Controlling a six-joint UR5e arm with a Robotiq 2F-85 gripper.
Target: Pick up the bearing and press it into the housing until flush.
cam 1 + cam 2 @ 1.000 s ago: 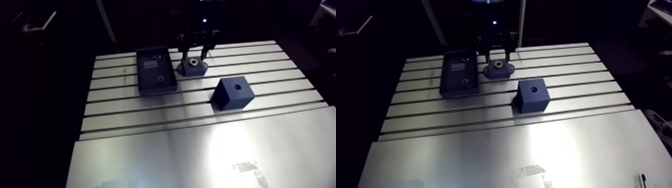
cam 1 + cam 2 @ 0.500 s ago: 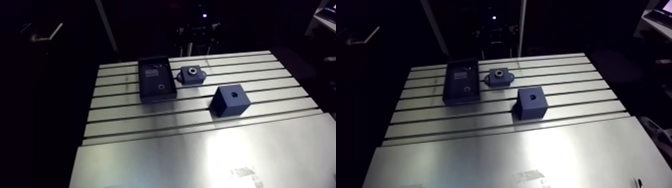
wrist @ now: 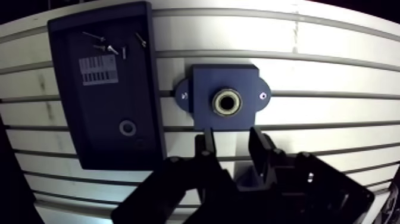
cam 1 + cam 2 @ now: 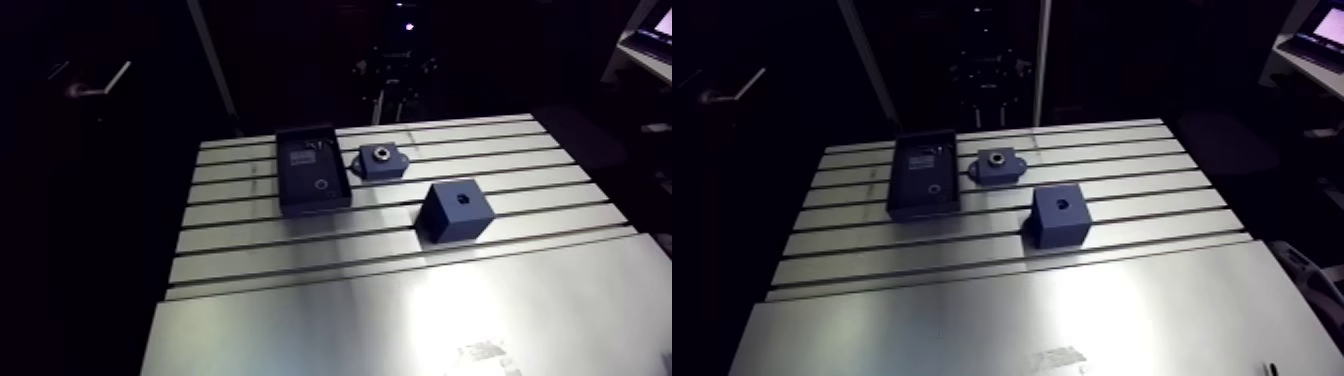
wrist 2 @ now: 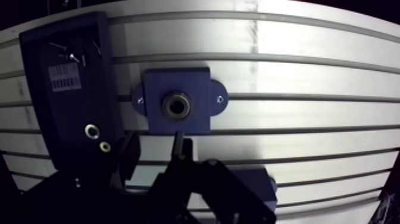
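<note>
The dark blue housing (image 3: pixel 225 98) lies flat on the slotted table, beside a dark tray. The bearing (image 3: pixel 227 102), a metal ring, sits in the housing's centre bore. My gripper (image 3: pixel 232 136) hangs above the table, just short of the housing, its two black fingers (image 3: pixel 208 146) apart with nothing between them. In the arm view the housing (image 4: pixel 381 160) lies near the table's far edge, and the gripper is a dim shape high above and behind it.
A dark rectangular tray (image 3: pixel 101 89) beside the housing holds a label, a few small screws and a washer (image 3: pixel 127 127). A dark blue cube (image 4: pixel 458 210) with a hole in its top stands nearer the front. The table's (image 4: pixel 400 310) front part is a smooth plate.
Earlier my gripper stood low over the housing with its fingers around it. It has since risen and drawn back, leaving the bearing in the bore. The arm camera has shifted too.
</note>
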